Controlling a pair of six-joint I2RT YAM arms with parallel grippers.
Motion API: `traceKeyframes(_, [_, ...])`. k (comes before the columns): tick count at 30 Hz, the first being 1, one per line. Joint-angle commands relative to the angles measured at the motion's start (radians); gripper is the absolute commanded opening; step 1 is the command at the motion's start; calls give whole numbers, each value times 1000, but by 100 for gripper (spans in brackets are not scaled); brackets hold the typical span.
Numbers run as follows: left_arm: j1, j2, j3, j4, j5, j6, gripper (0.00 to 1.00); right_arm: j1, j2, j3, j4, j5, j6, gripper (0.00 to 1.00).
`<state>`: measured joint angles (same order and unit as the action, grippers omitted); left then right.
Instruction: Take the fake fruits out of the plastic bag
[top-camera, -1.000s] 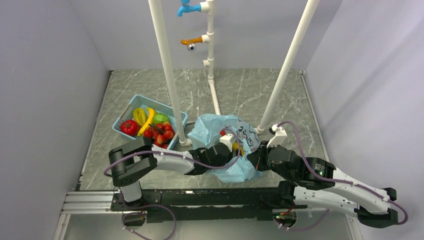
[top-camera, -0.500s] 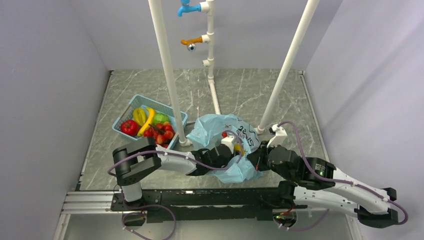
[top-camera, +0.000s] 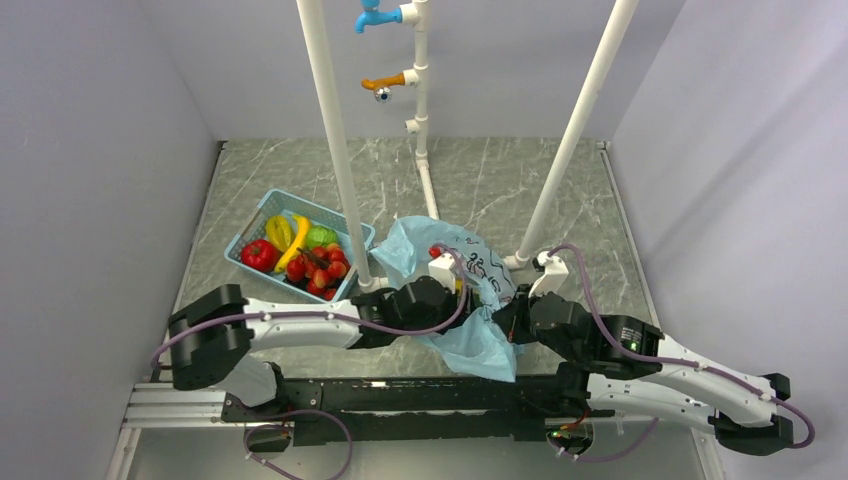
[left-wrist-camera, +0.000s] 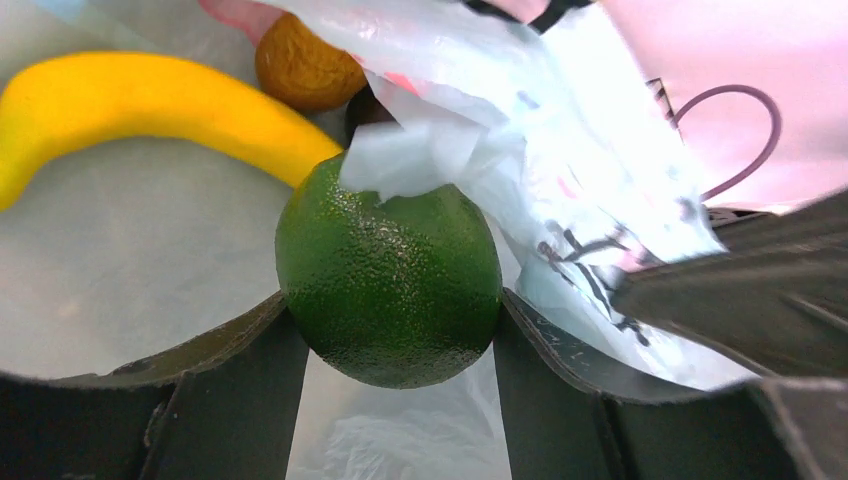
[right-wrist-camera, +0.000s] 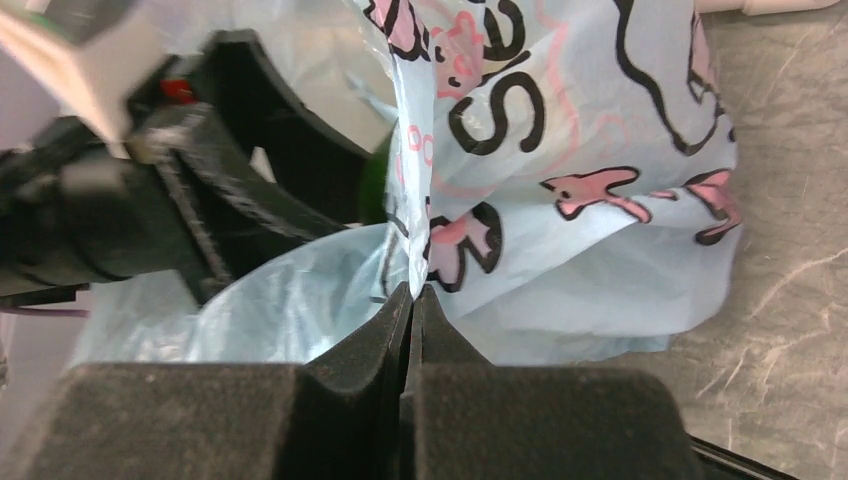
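Note:
The light-blue plastic bag (top-camera: 478, 345) with black lettering lies between the two arms. My left gripper (left-wrist-camera: 392, 305) reaches into the bag's mouth and is shut on a dark green fruit (left-wrist-camera: 390, 285). In the top view the left wrist (top-camera: 432, 292) sits at the bag's opening, its fingers hidden by plastic. A brown fruit (left-wrist-camera: 300, 70) and a yellow banana (left-wrist-camera: 150, 105) lie inside the bag behind it. A small red part of my left wrist shows at the bag's far rim. My right gripper (right-wrist-camera: 412, 295) is shut on the bag's edge (right-wrist-camera: 560, 200), also seen from above (top-camera: 507, 320).
A blue basket (top-camera: 262, 212) at the left holds red fruits, a banana and a green fruit. Two white poles (top-camera: 335, 140) (top-camera: 575, 130) stand beside the bag, with a thinner pipe (top-camera: 428, 180) behind. Grey walls close both sides.
My left arm's elbow has swung left and down, and its wrist has shifted slightly left and farther back. The bag has been pulled longer toward the near edge. The right gripper keeps its hold.

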<state>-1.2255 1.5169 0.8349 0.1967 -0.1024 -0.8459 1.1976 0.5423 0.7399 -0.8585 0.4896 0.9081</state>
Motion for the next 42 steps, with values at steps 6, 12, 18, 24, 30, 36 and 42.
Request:
traceKeyframes(6, [-5, -233, -4, -203, -68, 95, 39, 0, 13, -11, 37, 41, 16, 0])
traceKeyframes(12, [-4, -308, 36, -326, -86, 116, 39, 0, 30, -16, 59, 37, 6, 0])
traceKeyframes(18, [8, -290, 36, -240, -55, 125, 39, 0, 50, -12, 75, 17, -2, 0])
traceKeyframes(24, [9, -194, 12, -169, -46, 107, 35, 0, 28, -18, 55, 25, 2, 0])
traceKeyframes(30, [26, -352, -128, 40, -80, 82, 41, 0, 0, -49, 33, 46, 18, 0])
traceKeyframes(36, [84, -508, -225, 198, -51, 81, 44, 0, 6, -75, 48, 49, 23, 0])
traceKeyframes(42, [96, -553, -219, 181, -14, 90, 43, 0, 18, -82, 53, 49, 16, 0])
